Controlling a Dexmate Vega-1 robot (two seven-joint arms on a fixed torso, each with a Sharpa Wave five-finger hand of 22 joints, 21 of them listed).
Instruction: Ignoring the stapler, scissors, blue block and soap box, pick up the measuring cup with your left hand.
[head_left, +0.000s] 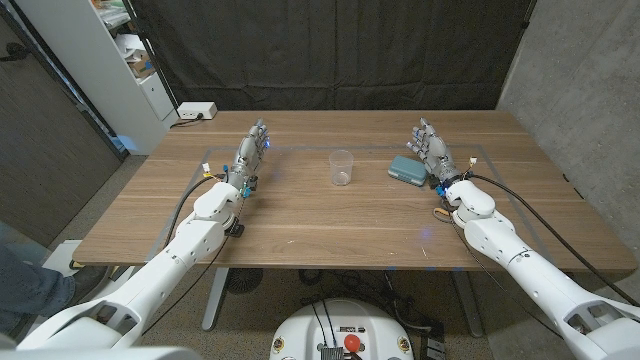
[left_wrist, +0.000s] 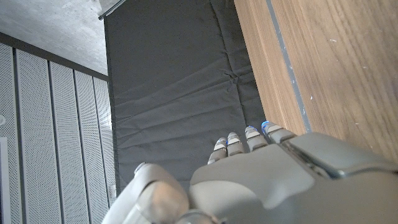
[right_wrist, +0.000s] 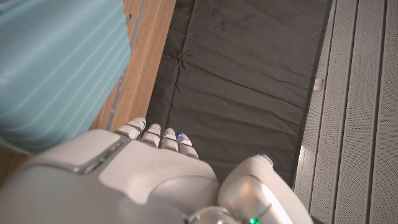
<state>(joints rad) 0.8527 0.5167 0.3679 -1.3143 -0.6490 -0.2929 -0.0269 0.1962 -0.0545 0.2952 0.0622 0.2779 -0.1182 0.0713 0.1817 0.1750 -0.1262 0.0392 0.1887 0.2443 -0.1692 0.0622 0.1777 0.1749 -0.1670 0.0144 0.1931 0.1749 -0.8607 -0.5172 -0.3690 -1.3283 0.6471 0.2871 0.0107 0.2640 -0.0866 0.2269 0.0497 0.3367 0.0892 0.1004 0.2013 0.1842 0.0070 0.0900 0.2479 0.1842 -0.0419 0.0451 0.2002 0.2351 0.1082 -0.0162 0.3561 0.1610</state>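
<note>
1. Clear plastic, that's the measuring cup (head_left: 342, 168), upright on the wooden table (head_left: 330, 225), well apart from the left hand (head_left: 252, 152), off toward its inner side.
2. The left hand holds nothing, fingers extended and slightly apart.
3. The right hand (head_left: 432, 149) is empty too, fingers spread, with the teal soap box (head_left: 408, 170) just beside it, between it and the cup.

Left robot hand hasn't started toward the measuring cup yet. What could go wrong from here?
1. The measuring cup is clear, looks light and stands upright alone mid-table; a sideways approach by the left robot hand could tip or push it before the fingers close.
2. The teal soap box lies just beyond the cup; a shoved cup may slide into it.
3. The right robot hand stands beside that box, so a large overshoot risks contact.
</note>
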